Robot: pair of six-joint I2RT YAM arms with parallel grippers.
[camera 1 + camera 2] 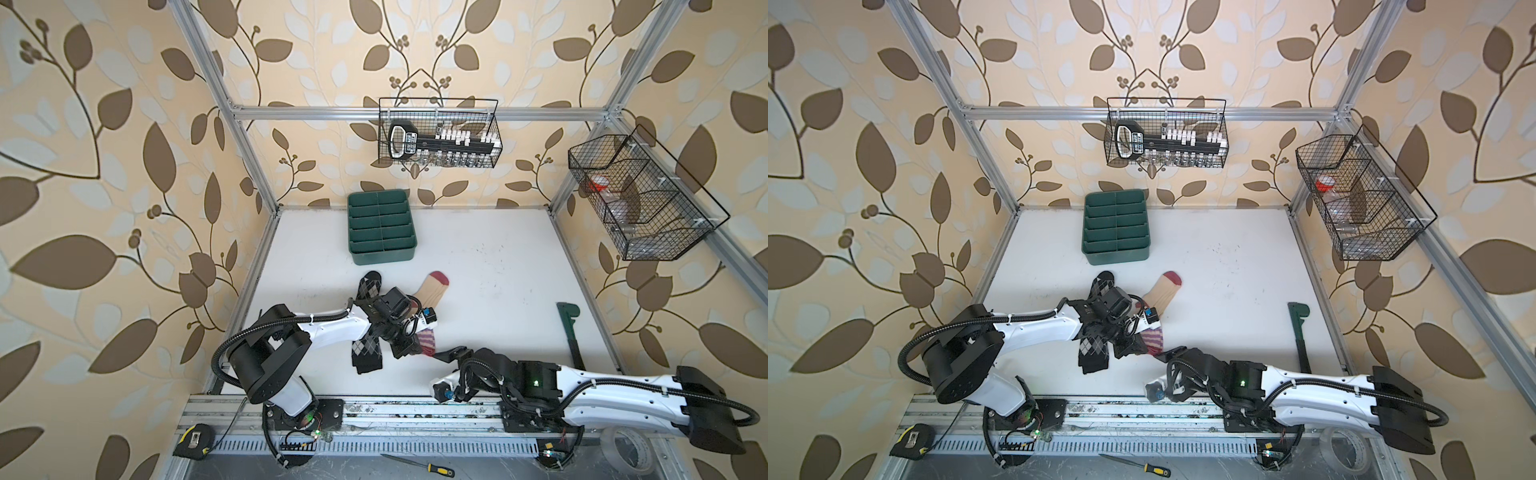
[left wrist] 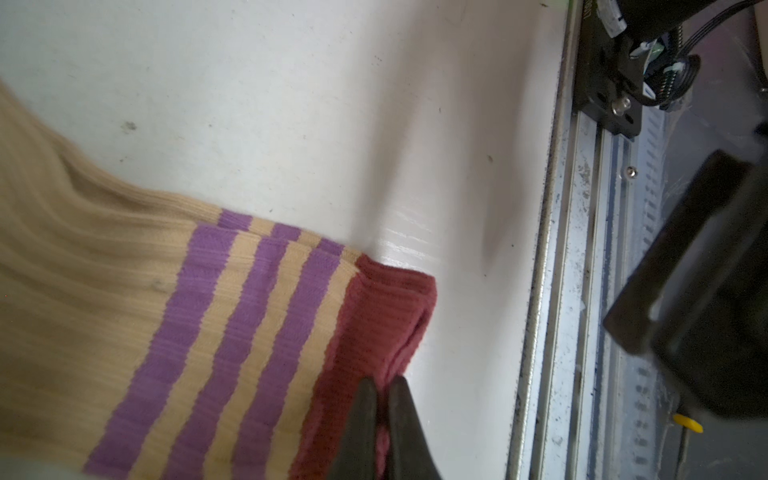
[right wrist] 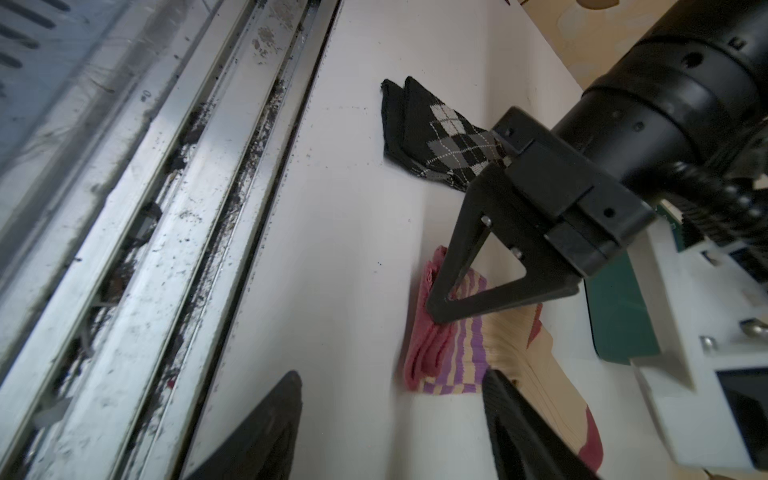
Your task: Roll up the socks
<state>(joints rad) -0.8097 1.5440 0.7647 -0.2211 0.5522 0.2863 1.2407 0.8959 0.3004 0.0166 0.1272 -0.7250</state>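
while the left gripper [image 2: 380, 384] is pinched tight on the maroon cuff of the beige sock [image 1: 432, 291], the work looks to be at the start of that sock's roll. in a top view the sock lies near mid-table, toe toward 12 o'clock and cuff toward 6. the right gripper [image 3: 392, 374] hangs with its jaws wide and nothing in them, just beside the cuff at about 4 o'clock.

next, i judge, the right gripper must close on the free corner of the cuff so both can turn it over toward the toe.

the argyle sock [image 1: 368, 353] lies flat just beside, at 9 o'clock, partly under the left arm, unrolled. that arm's wrist also hangs over the beige sock's middle, right in the roll's path. the green tray [image 1: 380, 259] sits at 11 o'clock, the green-headed tool [image 1: 567, 320] well apart at 3.
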